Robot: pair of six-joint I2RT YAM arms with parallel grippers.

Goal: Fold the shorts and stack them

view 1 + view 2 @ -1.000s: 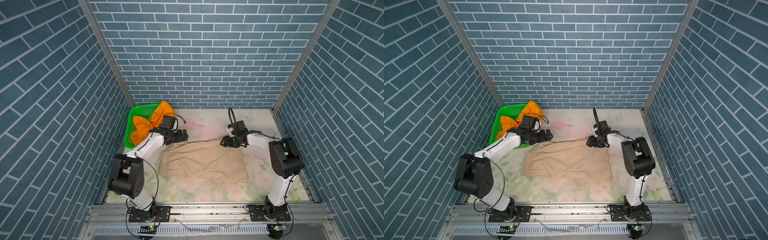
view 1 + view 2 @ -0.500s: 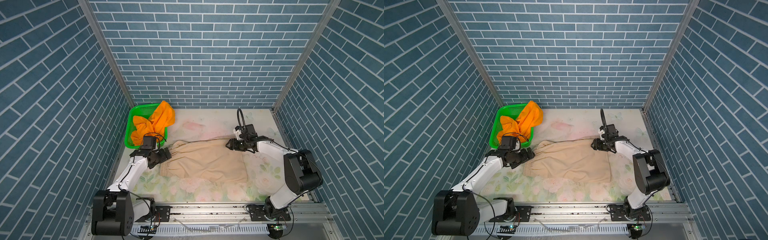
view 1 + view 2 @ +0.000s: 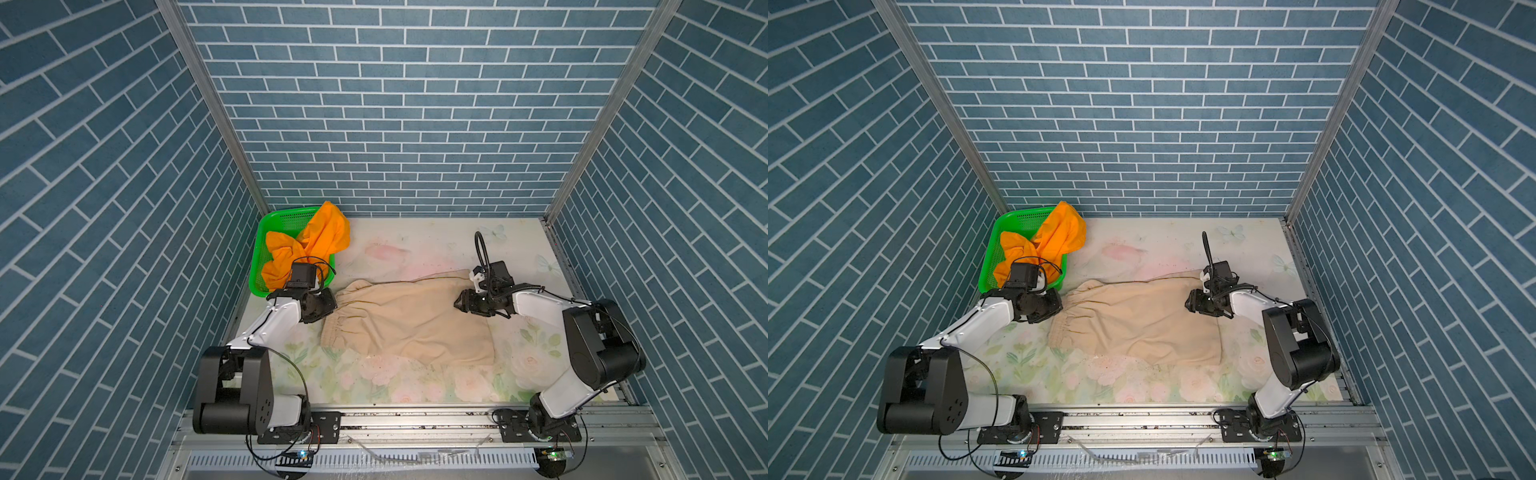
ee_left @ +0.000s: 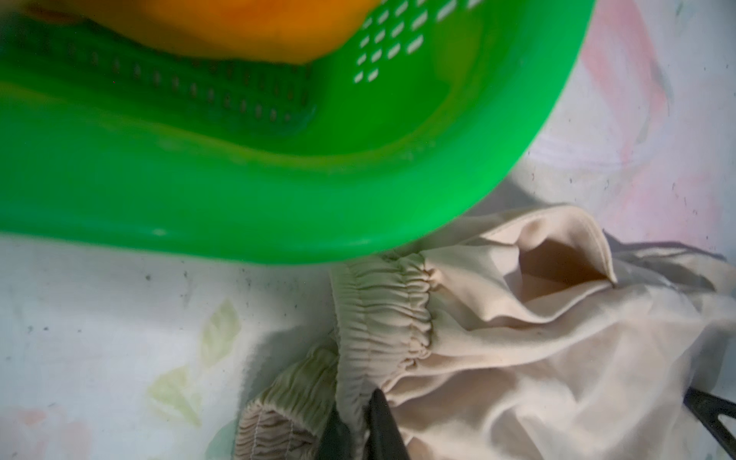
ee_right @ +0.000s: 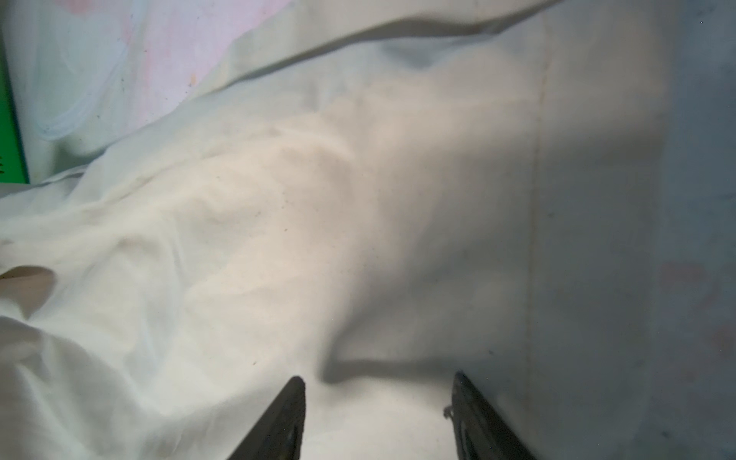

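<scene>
The beige shorts (image 3: 411, 324) (image 3: 1142, 324) lie spread flat on the floral table, gathered waistband to the left. My left gripper (image 3: 330, 305) (image 3: 1057, 305) (image 4: 360, 422) is shut on the waistband's far corner; in the left wrist view the elastic (image 4: 382, 318) is pinched between the dark fingers. My right gripper (image 3: 459, 301) (image 3: 1188, 302) (image 5: 378, 382) stands open low over the leg end of the beige cloth (image 5: 278, 199), with nothing gripped. The orange shorts (image 3: 316, 245) (image 3: 1050, 245) (image 4: 199, 24) sit crumpled in the green basket, one part draped over its rim.
The green perforated basket (image 3: 282, 220) (image 3: 1017, 218) (image 4: 278, 191) stands in the far left corner, its near rim close to my left gripper. Blue brick walls close in three sides. A metal rail (image 3: 415, 419) runs along the front edge.
My left gripper drew back toward the near left, settled at the waistband corner and closed from wide open onto it. My right gripper shifted slightly nearer and rightward, staying open.
</scene>
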